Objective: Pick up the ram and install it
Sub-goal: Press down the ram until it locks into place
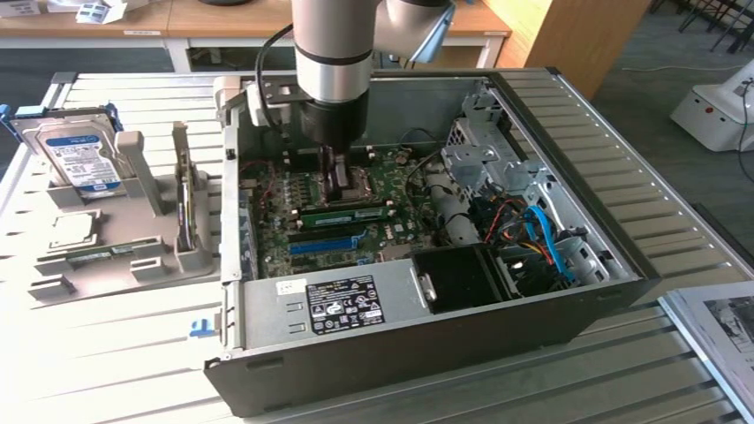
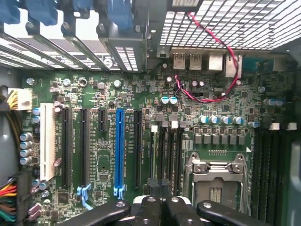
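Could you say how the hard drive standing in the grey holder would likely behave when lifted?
The hard drive looks like a solid metal-cased block, so probably stiff and heavy for its size. It stands on edge in the grey holder, so a sideways push might tip it. Its glossy label may be slippery.

An open computer case [image 1: 448, 327] is sitting on the table [image 1: 106, 371]; a hard drive [image 1: 80, 157] is standing in a holder [image 1: 118, 256] toward the exterior view's left.

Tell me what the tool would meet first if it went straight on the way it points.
The tool would likely meet the motherboard first, at the black slots beside the CPU socket; depth is unclear.
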`<move>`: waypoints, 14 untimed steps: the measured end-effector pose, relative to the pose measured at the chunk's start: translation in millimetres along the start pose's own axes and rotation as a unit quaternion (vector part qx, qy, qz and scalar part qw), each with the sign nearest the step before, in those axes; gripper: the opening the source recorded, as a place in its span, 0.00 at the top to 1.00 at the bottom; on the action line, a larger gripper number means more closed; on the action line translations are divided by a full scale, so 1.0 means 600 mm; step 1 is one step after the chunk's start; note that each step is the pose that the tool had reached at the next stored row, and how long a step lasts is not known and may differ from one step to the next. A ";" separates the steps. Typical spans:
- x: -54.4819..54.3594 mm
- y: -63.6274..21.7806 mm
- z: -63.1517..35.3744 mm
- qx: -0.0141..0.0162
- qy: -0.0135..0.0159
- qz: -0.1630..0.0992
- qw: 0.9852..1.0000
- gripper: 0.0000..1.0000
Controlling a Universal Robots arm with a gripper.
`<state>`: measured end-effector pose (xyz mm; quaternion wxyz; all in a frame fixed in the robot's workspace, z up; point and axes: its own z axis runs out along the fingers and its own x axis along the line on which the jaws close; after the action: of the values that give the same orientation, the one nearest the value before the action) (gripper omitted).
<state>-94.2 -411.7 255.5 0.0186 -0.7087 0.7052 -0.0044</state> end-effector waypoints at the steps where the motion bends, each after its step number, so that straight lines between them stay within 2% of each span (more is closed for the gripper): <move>1: 0.000 0.000 -0.003 0.000 0.000 0.000 1.000 0.90; 9: -0.001 -0.001 -0.026 0.000 0.000 0.000 1.000 0.90; 14: -0.001 -0.002 -0.028 -0.001 0.000 0.000 1.000 0.90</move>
<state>-93.8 -411.7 272.6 0.0181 -0.7088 0.7051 -0.0038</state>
